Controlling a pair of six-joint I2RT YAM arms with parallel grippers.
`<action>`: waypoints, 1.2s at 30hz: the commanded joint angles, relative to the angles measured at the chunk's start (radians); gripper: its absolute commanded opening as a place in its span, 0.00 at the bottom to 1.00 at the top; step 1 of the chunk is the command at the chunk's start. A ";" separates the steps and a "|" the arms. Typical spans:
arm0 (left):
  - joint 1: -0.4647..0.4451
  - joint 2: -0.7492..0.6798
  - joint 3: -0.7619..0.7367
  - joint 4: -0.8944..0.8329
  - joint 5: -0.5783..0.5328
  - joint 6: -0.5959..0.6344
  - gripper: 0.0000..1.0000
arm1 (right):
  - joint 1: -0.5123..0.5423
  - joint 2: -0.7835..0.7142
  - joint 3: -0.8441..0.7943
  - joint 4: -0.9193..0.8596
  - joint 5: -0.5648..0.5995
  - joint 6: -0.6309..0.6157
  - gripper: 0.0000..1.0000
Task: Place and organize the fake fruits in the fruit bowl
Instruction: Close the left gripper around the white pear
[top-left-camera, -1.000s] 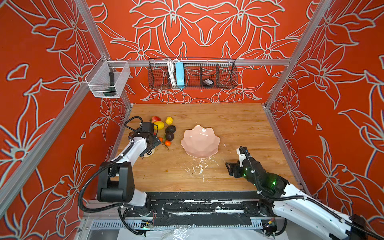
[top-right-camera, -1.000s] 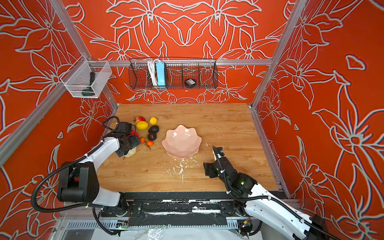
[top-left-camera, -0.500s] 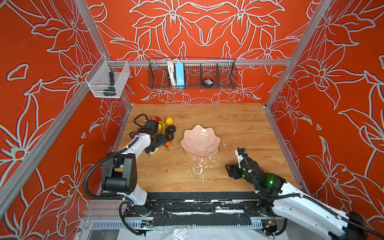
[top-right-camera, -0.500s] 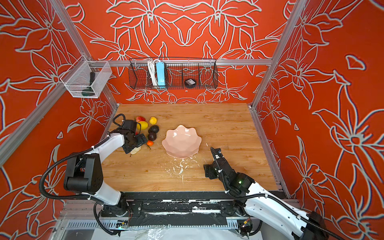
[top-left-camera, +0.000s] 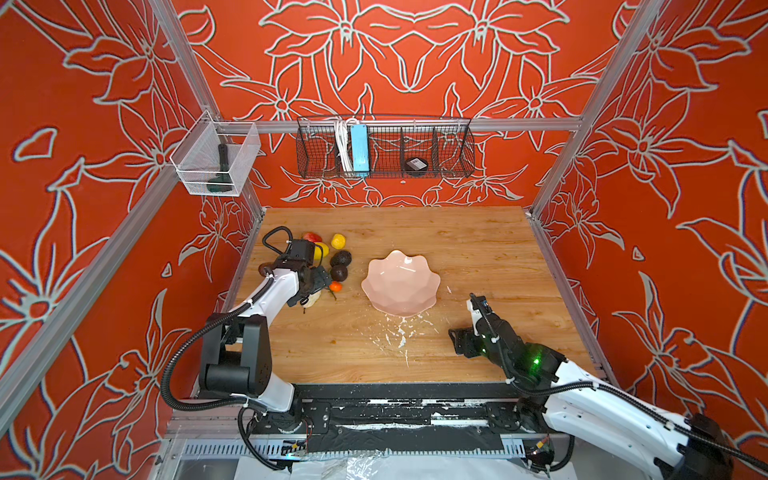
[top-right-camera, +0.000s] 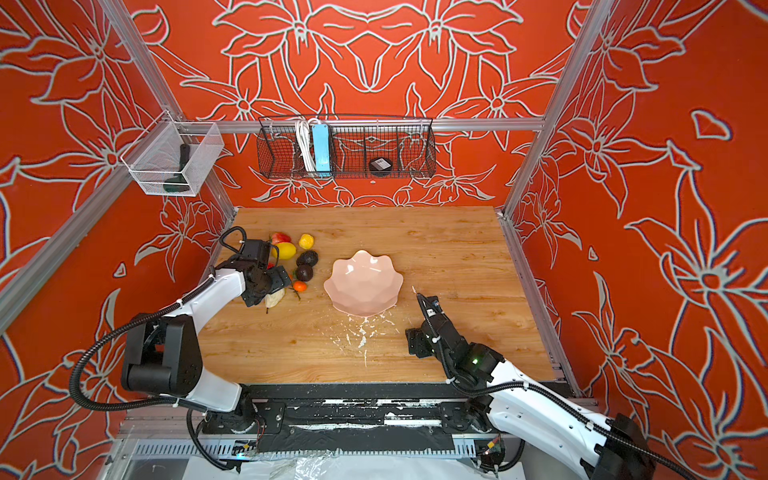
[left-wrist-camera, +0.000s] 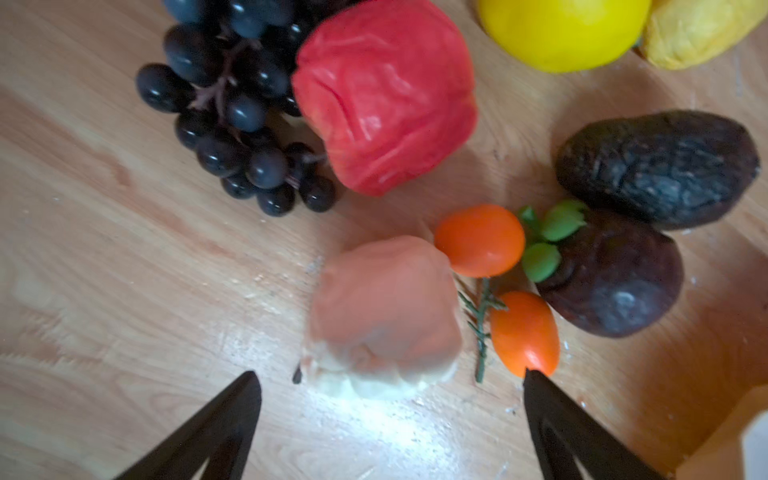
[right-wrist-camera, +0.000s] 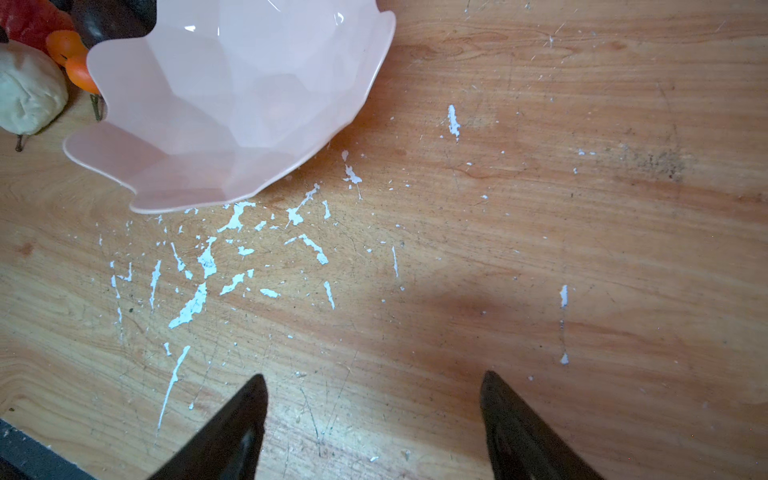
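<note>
The fake fruits lie in a cluster at the table's left. They include a black grape bunch (left-wrist-camera: 232, 108), a red apple (left-wrist-camera: 386, 95), a lemon (left-wrist-camera: 561, 29), two dark avocados (left-wrist-camera: 660, 166), small oranges (left-wrist-camera: 480, 241) and a pale peach-cream piece (left-wrist-camera: 382, 316). My left gripper (left-wrist-camera: 390, 374) (top-left-camera: 316, 286) hovers open over them, and the pale piece lies just beyond its fingertips. The pink scalloped fruit bowl (top-left-camera: 401, 282) (right-wrist-camera: 232, 104) sits empty at mid-table. My right gripper (right-wrist-camera: 374, 376) (top-left-camera: 465, 320) stands open over bare wood to the bowl's front right.
A brown piece (top-left-camera: 264, 270) lies against the left wall rail behind my left wrist. White flecks (top-left-camera: 399, 332) mark the wood in front of the bowl. A black wire basket (top-left-camera: 384, 149) and a clear mesh box (top-left-camera: 216, 162) hang on the walls.
My left gripper has shifted a little farther back and right over the fruit cluster. The right arm has barely moved.
</note>
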 joint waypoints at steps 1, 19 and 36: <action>0.006 0.043 0.018 -0.003 -0.005 0.009 0.98 | -0.004 -0.011 -0.011 0.008 -0.005 0.009 0.81; -0.081 0.061 -0.002 0.026 0.157 0.009 0.97 | -0.004 0.013 -0.019 0.030 -0.007 0.011 0.81; -0.019 0.022 -0.026 0.013 0.031 -0.036 0.94 | -0.004 0.021 -0.025 0.038 -0.018 0.011 0.81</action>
